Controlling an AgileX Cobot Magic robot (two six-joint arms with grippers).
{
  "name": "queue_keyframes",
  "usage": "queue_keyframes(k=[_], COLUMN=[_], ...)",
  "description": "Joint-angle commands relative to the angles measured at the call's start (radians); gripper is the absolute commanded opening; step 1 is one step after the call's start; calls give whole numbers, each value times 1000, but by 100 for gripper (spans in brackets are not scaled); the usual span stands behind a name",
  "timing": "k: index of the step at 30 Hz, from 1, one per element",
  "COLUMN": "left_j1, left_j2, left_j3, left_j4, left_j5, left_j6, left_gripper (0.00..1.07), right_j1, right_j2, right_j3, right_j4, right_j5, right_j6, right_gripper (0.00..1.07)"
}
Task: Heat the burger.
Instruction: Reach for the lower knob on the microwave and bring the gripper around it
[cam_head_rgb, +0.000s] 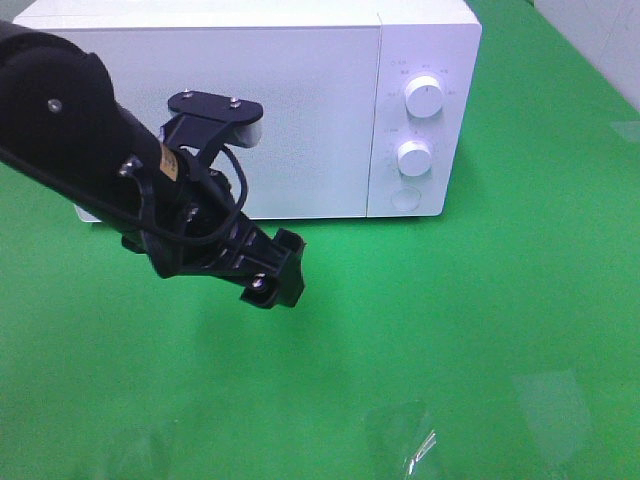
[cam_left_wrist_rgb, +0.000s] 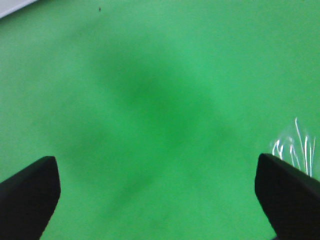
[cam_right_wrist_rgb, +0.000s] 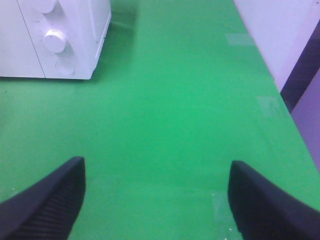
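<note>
The burger is out of view in every frame. A white microwave (cam_head_rgb: 250, 110) stands at the back of the green table with its door closed; its knob side also shows in the right wrist view (cam_right_wrist_rgb: 75, 30). My left gripper (cam_head_rgb: 280, 272) hangs in front of the microwave door, above the table. In the left wrist view the left gripper (cam_left_wrist_rgb: 157, 167) is open, with only green cloth between its fingers. The right gripper (cam_right_wrist_rgb: 157, 170) is also open and holds nothing, off to the right of the microwave.
Two round knobs (cam_head_rgb: 425, 98) (cam_head_rgb: 414, 157) and a round button (cam_head_rgb: 405, 197) sit on the microwave's right panel. A shiny clear patch (cam_head_rgb: 410, 440) lies on the cloth near the front edge. The table's right edge (cam_right_wrist_rgb: 280, 90) borders a pale wall.
</note>
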Motion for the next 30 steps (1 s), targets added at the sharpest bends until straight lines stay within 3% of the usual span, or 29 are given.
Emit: queue_keyframes(k=[1, 7, 11, 12, 16, 17, 18, 19, 20, 21, 23, 26, 30], left_j1=[-4, 42, 134, 193, 277, 354, 354, 418, 418, 480, 514, 638, 731], left_j2=[-43, -113, -168, -203, -254, -297, -297, -332, -332, -365, -382, -444, -512], left_j3=[3, 3, 3, 3, 3, 3, 3, 3, 3, 3, 3, 4, 35], left_j4=[14, 12, 12, 12, 12, 12, 12, 12, 12, 12, 12, 12, -35], left_j5=[133, 295, 383, 415, 455, 478, 478, 501, 501, 523, 537, 587, 590], left_j6=[4, 2, 6, 15, 38, 57, 57, 68, 68, 87, 96, 138, 138], left_gripper=[99, 99, 99, 99, 99, 99, 99, 99, 99, 99, 99, 99, 99], right_j1=[-5, -5, -5, -5, -5, -5, -5, -5, -5, -5, -5, -5, -5], right_j2=[-27, -27, -27, -27, -27, -27, -27, -27, -27, -27, -27, -27, -27], right_j3=[2, 2, 2, 2, 2, 2, 2, 2, 2, 2, 2, 2, 2], right_j4=[2, 2, 2, 2, 2, 2, 2, 2, 2, 2, 2, 2, 2], right_j5=[-7, -7, -7, -7, -7, -7, -7, -7, -7, -7, -7, -7, -7], right_j6=[8, 8, 8, 8, 8, 8, 8, 8, 8, 8, 8, 8, 8], right_gripper=[76, 76, 76, 76, 76, 76, 76, 76, 76, 76, 76, 76, 76])
